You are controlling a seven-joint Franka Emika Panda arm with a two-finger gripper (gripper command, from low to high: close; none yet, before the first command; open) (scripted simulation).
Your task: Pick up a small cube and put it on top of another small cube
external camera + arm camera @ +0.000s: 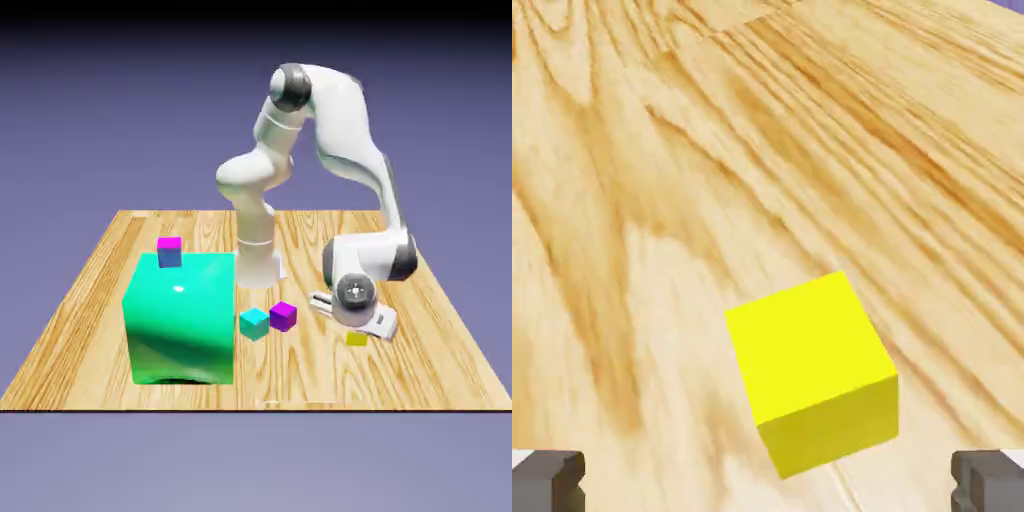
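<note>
I read no brand, label or writing on anything in either view. My gripper (pixel 768 480) has its jaws spread wide, the two grey fingertips (pixel 547 480) at the hand view's bottom corners, holding nothing. The yellow cube (pixel 812 372) lies on the wooden table (pixel 662 150) between the tips and just beyond them, untouched. In the exterior view it (pixel 357 338) sits right under the hand, to the right of the purple cube (pixel 283 316) and cyan cube (pixel 254 323), which stand beside the big green cube (pixel 180 318).
</note>
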